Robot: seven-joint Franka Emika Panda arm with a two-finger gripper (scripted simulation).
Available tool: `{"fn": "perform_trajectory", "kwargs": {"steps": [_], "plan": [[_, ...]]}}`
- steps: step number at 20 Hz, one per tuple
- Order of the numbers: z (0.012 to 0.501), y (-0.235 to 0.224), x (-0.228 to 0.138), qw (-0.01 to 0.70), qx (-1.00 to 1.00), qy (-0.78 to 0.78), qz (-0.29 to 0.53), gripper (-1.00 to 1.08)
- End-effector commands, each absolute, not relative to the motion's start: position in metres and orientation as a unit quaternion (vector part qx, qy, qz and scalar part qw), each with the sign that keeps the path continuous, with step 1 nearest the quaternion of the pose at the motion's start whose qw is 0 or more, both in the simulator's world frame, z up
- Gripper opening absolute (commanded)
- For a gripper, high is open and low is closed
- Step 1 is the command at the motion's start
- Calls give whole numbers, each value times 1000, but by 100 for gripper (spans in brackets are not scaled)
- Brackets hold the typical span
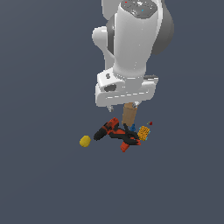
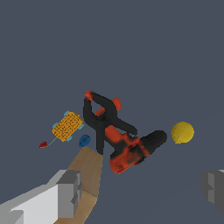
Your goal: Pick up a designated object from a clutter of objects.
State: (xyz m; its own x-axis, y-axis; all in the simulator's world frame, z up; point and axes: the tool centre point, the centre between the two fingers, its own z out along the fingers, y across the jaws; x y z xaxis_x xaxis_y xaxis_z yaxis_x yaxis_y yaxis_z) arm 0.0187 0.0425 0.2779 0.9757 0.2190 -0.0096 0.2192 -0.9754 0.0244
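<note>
While the arm hangs over the clutter, the gripper (image 2: 140,192) sits w/ jaws spread wide & nothing between them; in the wrist view one grey finger (image 2: 68,192) shows against the tall tan box (image 2: 87,175) and the other finger (image 2: 214,190) is at the far edge, well apart. In the exterior view both fingertips show below the white arm body, well apart, so that view also confirms the open jaws.

The designated object (image 2: 101,118), black w/ red-orange tips, looks like a clamp w/ splayed handles. It lies on the dark bench (image 1: 43,183), touching & partly overlapping the red-and-black drill (image 2: 133,151), just beside the tan box. In the exterior view it runs across the drill (image 1: 107,129) toward a red end at (image 1: 125,148).

An orange-yellow block (image 2: 67,126) sits near the clamp's other side, w/ a blue bit (image 2: 84,140) between block & box, and a tiny red bit (image 2: 43,144) just past the block. The yellow ball (image 2: 182,132) lies apart from the pile, beyond the drill's chuck end.
</note>
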Motion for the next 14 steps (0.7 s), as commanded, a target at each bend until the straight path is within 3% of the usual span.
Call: {"fn": "perform_trajectory", "kwargs": {"steps": [1,14], "plan": [[262,46,22,12,991,137,-4,100],[160,69,35,5,953,304,-2,100]]}}
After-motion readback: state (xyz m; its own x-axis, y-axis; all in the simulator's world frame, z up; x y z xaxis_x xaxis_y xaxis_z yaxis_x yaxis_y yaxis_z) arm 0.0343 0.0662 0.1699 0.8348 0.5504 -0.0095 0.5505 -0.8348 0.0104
